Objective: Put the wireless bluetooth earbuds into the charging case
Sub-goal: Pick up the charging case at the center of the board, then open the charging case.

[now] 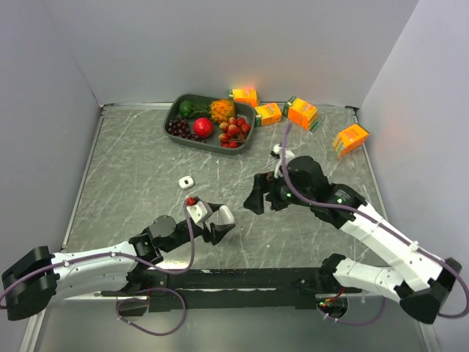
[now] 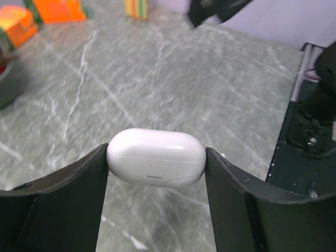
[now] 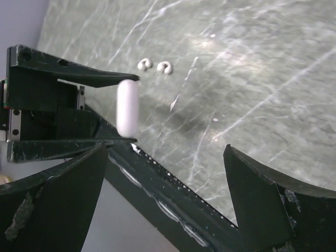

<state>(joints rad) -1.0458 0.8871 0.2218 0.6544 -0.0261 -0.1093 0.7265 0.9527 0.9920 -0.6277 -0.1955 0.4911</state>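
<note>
The left gripper (image 2: 156, 163) pinches the glossy white pill-shaped charging case (image 2: 156, 155); near it, tiny white plastic earbuds (image 3: 144, 64) seem light and slippery, so the spread right gripper (image 3: 165, 152) should nip their rounded bodies.

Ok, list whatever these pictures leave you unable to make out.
- Earbuds: right wrist view shows two white specks, too small to tell type; the top view shows only a small white item with a dark centre.
- Charging case: left wrist view, lid shut, so the inside is hidden.
- White object: top view, partly behind the right arm; unidentifiable.
- Orange boxes: left wrist view, blurred, cut by the edge.
</note>
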